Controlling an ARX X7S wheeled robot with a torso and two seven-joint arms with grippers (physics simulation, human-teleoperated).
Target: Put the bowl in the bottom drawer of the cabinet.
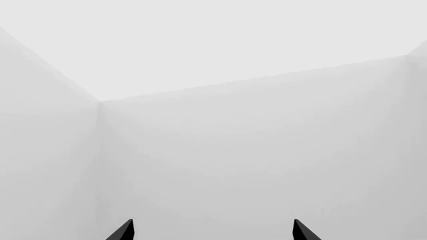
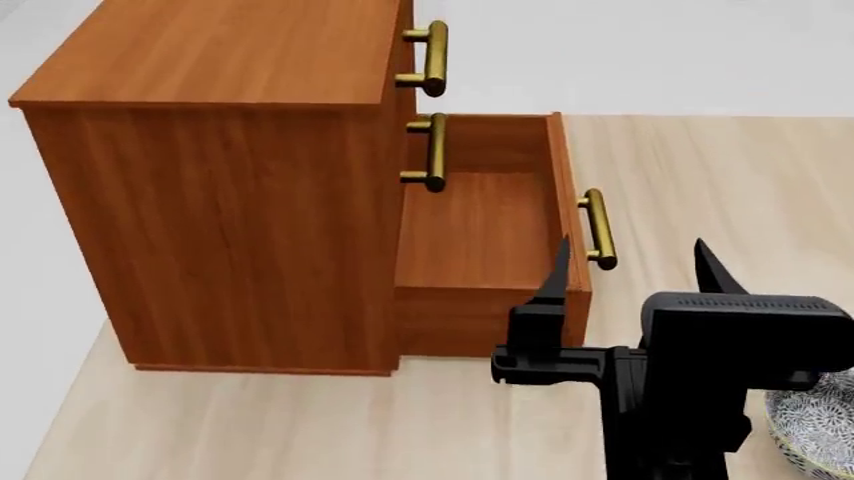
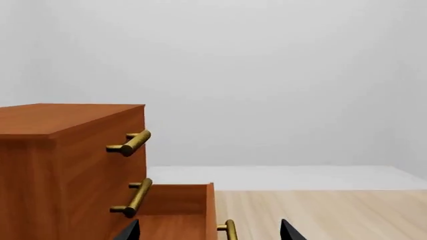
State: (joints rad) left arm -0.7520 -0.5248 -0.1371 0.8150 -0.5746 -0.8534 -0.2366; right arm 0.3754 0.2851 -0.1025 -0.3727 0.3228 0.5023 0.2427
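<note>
The right gripper [image 2: 630, 268] shows in the head view as a black block with two pointed black fingers [image 2: 555, 275] spread wide apart and nothing between them. One finger tip stands in front of the near corner of the pulled-out drawer; whether it touches the wood cannot be told. In the right wrist view the two tips of these fingers appear well apart, aimed towards the cabinet and the pale wall beyond.

The left gripper [image 1: 213, 231] shows only in its own wrist view: two dark finger tips set well apart, holding nothing, facing a bare white corner of walls.

Just past the right fingers lies the bottom drawer [image 2: 481, 230], a shallow reddish-brown wooden box, drawn out, its inside bare wood. A brass bar handle [image 2: 599, 230] sits on its front. It belongs to the boxy reddish-brown wood-grain cabinet [image 2: 214, 210], whose two upper drawers are closed, each with a like brass handle.

The small round ceramic bowl [image 2: 807, 432] with blue-and-white floral pattern rests on the light wood tabletop [image 2: 267, 430] at the view's lower right edge, partly hidden behind the right arm, outside the drawer and apart from the cabinet.
</note>
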